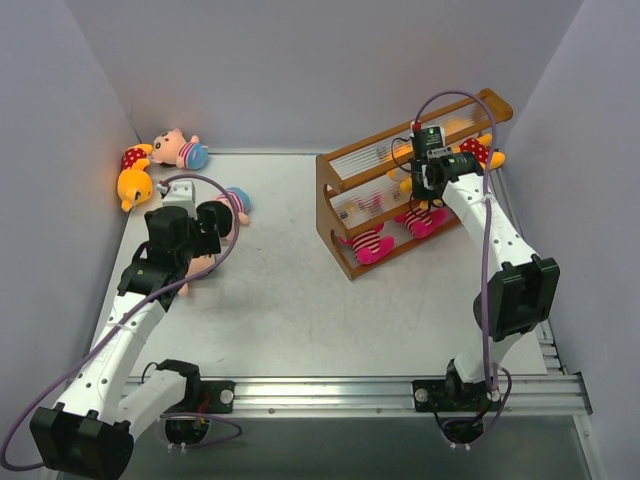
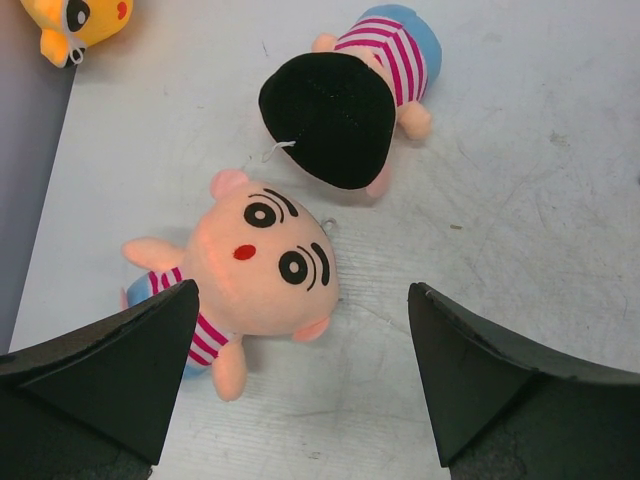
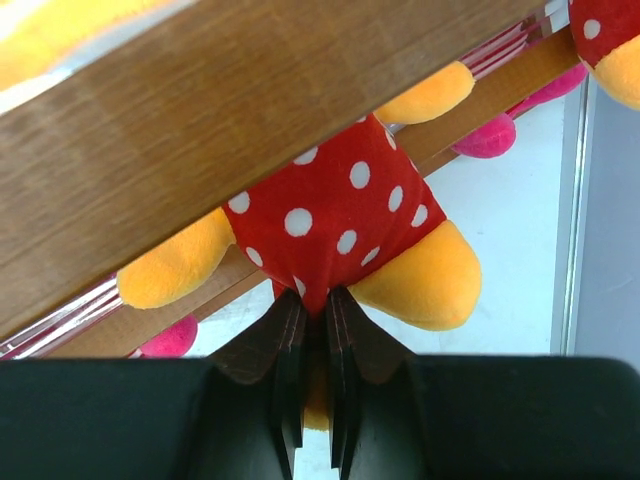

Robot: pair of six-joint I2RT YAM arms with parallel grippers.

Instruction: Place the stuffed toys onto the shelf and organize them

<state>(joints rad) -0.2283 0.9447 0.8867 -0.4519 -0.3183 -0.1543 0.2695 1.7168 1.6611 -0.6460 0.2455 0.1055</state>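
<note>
Pinching the red polka-dot cloth of a yellow bear (image 3: 340, 220), the right gripper (image 3: 313, 305) is clamping its fingers nearly together on the fabric between the bear's legs. The bear is sitting against the shelf (image 1: 325, 200), its upper half hidden behind a wooden rail. Two magenta striped dolls (image 1: 368, 245) are lying on the shelf's lowest tier, and a second bear (image 1: 482, 152) is perching at the shelf's right end. Well to the left of the shelf, the left gripper (image 2: 302, 292) is hovering with its fingers spread wide over a boy doll (image 2: 262, 262) lying face up on the table (image 2: 520, 200). Just beyond it, another boy doll (image 2: 385, 55) is lying with its black hair turned up. Farther left of the shelf, by the wall, a third bear (image 1: 131, 183) and a third boy doll (image 1: 180, 150) are resting together. Any tags on the toys are too small to read.
</note>
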